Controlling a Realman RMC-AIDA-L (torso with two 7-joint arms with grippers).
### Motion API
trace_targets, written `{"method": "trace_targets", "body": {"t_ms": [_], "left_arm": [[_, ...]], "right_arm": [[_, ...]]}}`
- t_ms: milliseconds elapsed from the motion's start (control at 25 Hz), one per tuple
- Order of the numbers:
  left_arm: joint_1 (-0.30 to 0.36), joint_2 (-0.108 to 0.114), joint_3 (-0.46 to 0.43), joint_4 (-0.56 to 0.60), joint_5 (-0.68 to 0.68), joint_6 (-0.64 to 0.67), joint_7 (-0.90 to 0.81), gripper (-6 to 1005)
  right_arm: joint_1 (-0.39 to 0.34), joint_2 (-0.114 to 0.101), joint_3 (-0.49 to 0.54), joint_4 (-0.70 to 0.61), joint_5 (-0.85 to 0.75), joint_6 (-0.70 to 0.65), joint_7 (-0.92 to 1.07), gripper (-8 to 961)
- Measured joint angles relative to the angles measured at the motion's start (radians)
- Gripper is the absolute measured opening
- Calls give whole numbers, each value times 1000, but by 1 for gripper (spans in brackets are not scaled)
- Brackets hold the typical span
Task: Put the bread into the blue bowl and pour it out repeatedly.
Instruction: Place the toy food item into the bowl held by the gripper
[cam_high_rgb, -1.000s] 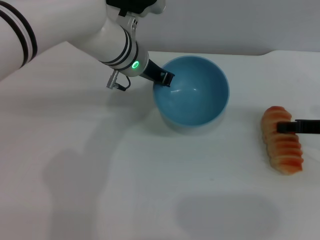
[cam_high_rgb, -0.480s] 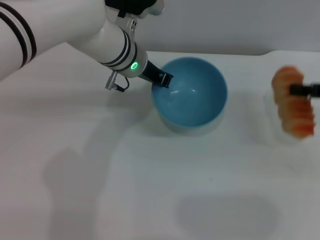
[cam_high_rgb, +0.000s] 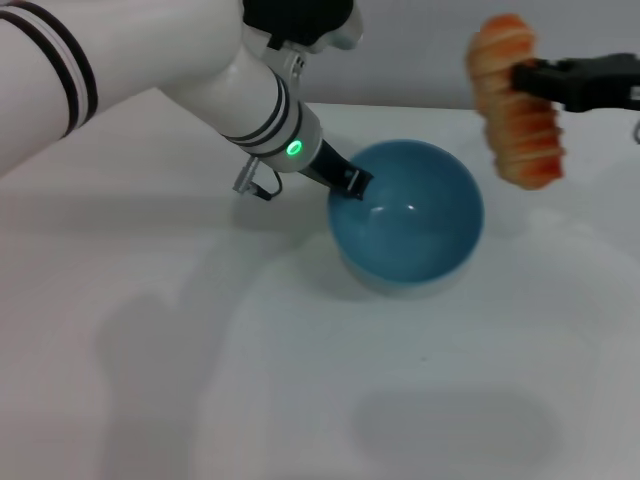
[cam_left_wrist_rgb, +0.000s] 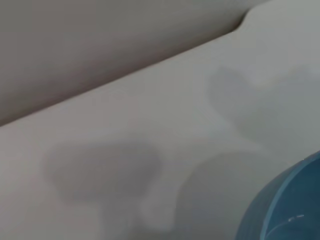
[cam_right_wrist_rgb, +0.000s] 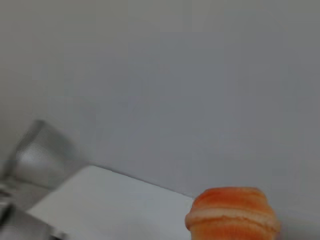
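A: Head view first. Where's the bread?

B: The bread (cam_high_rgb: 513, 100) is up in the air, well clear of the white table (cam_high_rgb: 150, 330), off to the right of the blue bowl (cam_high_rgb: 408, 215) and higher than it. It hangs tilted, nearly upright. The right gripper (cam_high_rgb: 522, 78) comes in from the right edge and is clamped on the loaf's upper part.

A: Left side?

B: The left gripper (cam_high_rgb: 352, 182) is at the bowl's left rim, fingers closed over the rim, one tip inside. Bowl sits on the table, nothing inside it.

A: Left wrist view?

B: Only a slice of the blue bowl at one corner, the table (cam_left_wrist_rgb: 150, 125) with soft shadows, its far edge. No fingers visible there.

A: Right wrist view?

B: One rounded end of the bread (cam_right_wrist_rgb: 232, 215), orange with a pale stripe, against a plain grey wall (cam_right_wrist_rgb: 175, 75). A corner of the table (cam_right_wrist_rgb: 95, 195) shows below. No fingers seen here either.
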Motion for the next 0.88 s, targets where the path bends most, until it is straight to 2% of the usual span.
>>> {"method": "trace_targets", "body": {"t_ms": [80,320,680,880], "left_arm": [[-1,0,8,0,-11,1,0,0],[-4,2,11,0,-19,2,0,-1],[-2,2,12,0,-22,-11,0,0],[1,2,10,0,-23,-12,1,-1]], "right_arm": [[5,1,-41,24,44,18,-42,172],[43,2,-149,144,122,93,-113,168],[89,5,-237,285,196,199,-172,163],[106,6,-284,323,201,273,-182,161]]}}
